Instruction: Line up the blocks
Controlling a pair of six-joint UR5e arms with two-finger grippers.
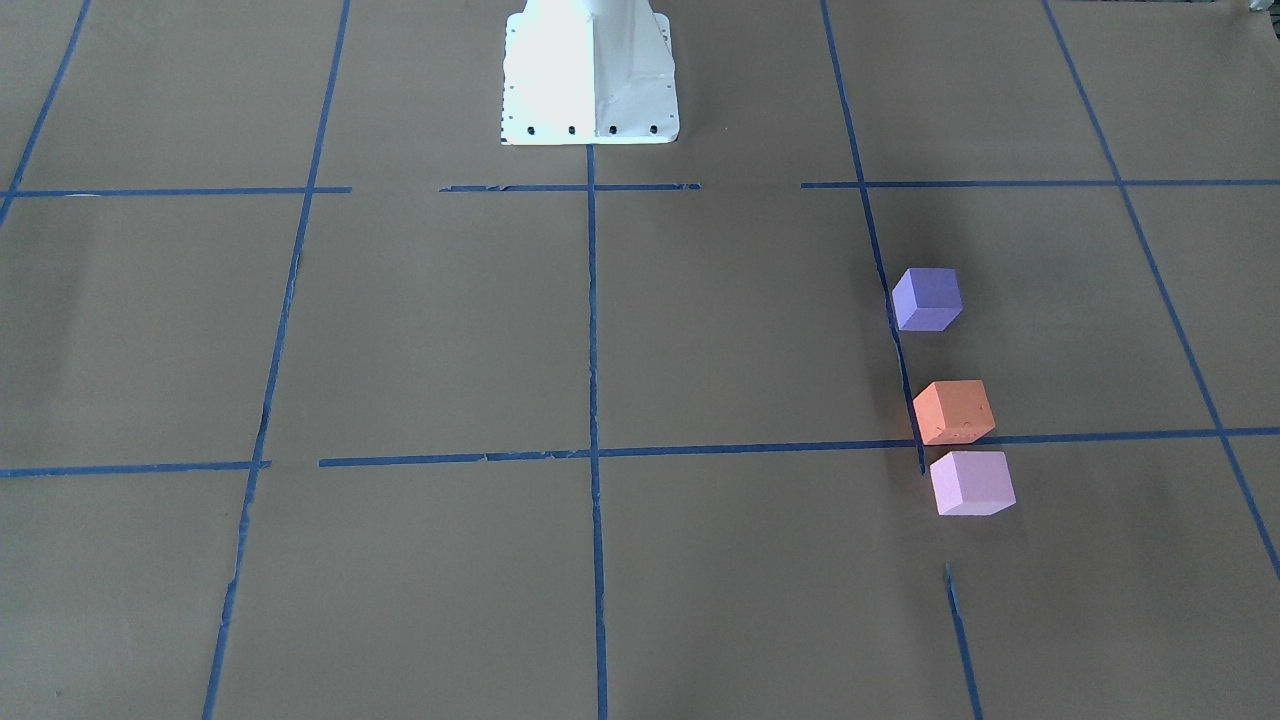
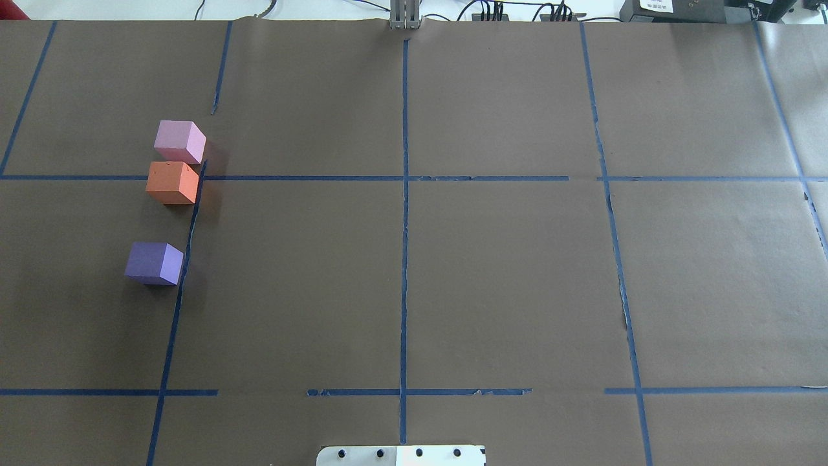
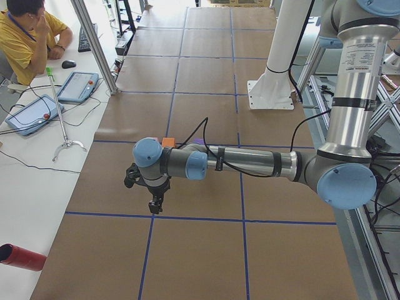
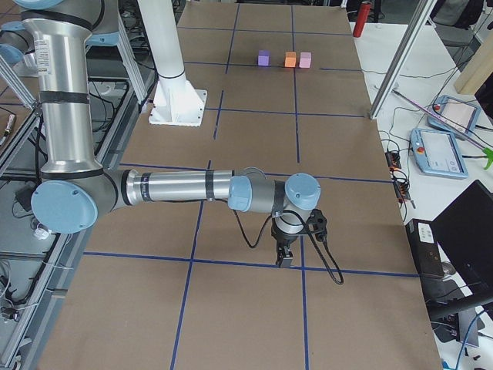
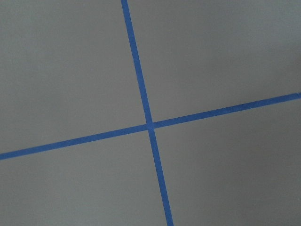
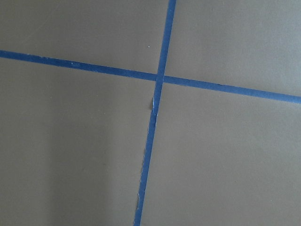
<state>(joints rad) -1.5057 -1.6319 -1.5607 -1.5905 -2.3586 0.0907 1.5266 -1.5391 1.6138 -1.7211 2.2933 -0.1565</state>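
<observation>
Three blocks stand in a rough line along a blue tape line on the robot's left side of the table. The pale pink block is farthest from the robot and the orange block is close beside it. The violet-purple block stands apart, nearer the robot. They also show in the front view: purple, orange, pink. My left gripper shows only in the exterior left view and points down over the table. My right gripper shows only in the exterior right view, far from the blocks. I cannot tell whether either is open.
Brown paper with a blue tape grid covers the table. The robot's white base stands at the table's edge. Both wrist views show only tape crossings. A person sits beside the table with tablets and cables.
</observation>
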